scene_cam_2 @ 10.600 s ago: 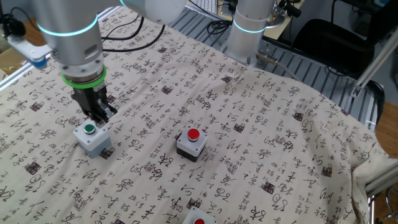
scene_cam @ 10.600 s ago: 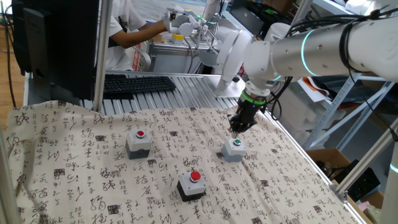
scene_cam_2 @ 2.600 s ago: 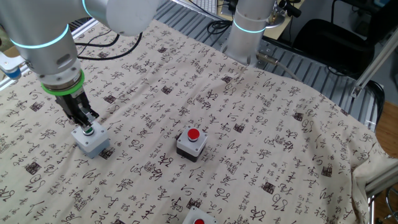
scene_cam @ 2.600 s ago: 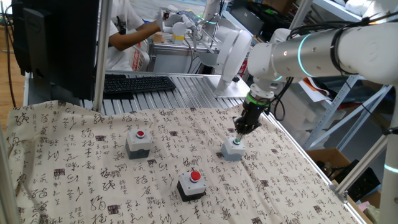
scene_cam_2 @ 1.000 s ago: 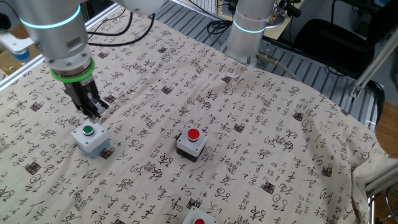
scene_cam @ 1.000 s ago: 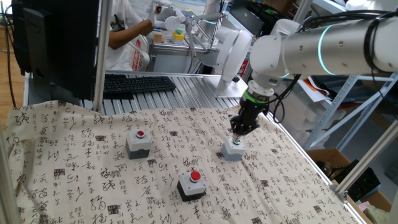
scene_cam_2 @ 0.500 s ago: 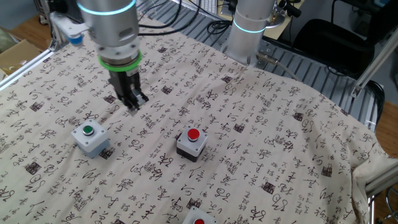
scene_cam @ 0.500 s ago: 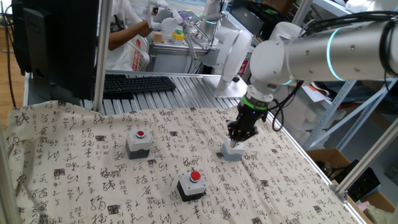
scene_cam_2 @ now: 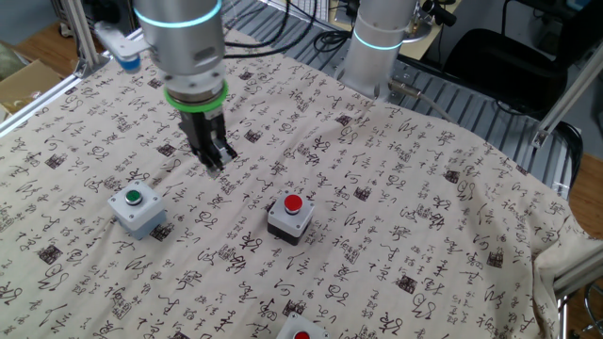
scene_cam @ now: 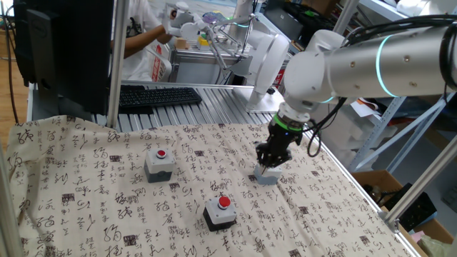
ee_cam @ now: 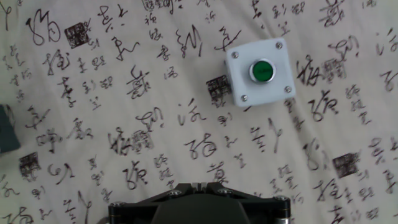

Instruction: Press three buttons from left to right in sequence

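Gripper [scene_cam_2: 216, 162]: jaws pressed together, above the cloth, apart from the light grey square box with green button [scene_cam_2: 138, 208].
Progress: no button under contact; presses unverifiable.
Remaining: judged, the boxes right of the green one in the other fixed view.

Three buttons sit apart on the cloth [scene_cam_2: 396, 188]: one [scene_cam_2: 133, 208] left of another [scene_cam_2: 289, 217] (third [scene_cam_2: 300, 332] nearest, at the edge).

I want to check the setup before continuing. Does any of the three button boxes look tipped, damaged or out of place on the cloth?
Nothing stands out. The green button box, the red dome button box and the small red button box all sit flat and upright on the cloth, apart from each other. The gripper touches none.
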`<action>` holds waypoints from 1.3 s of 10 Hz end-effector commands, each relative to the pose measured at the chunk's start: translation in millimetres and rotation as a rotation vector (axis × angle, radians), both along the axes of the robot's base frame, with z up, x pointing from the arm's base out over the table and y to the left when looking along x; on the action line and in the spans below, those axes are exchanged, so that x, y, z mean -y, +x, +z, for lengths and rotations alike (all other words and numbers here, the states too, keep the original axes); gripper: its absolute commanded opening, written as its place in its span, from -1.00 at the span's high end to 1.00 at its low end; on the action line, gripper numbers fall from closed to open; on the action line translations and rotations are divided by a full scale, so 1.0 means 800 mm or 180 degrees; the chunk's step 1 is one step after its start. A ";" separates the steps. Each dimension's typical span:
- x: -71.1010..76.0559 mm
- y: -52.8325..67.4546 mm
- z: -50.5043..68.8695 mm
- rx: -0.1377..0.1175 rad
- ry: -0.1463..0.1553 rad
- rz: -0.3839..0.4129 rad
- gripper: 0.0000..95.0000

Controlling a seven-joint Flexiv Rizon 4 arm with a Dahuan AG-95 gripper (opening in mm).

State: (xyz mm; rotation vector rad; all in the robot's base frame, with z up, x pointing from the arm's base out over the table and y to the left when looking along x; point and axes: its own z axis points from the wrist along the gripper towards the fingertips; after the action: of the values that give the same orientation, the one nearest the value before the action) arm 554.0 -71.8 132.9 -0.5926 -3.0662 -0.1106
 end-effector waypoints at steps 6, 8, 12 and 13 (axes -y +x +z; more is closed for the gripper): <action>-0.015 -0.003 -0.014 0.0031 0.0076 -0.0103 1.00; -0.016 -0.002 -0.016 0.0020 0.0034 -0.0091 1.00; -0.016 -0.002 -0.017 0.0005 -0.0056 -0.0067 1.00; -0.016 -0.002 -0.017 0.0008 -0.0071 -0.0069 1.00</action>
State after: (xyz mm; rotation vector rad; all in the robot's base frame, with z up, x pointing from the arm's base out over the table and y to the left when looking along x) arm 552.0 -58.1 118.9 -0.6260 -3.0686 -0.0769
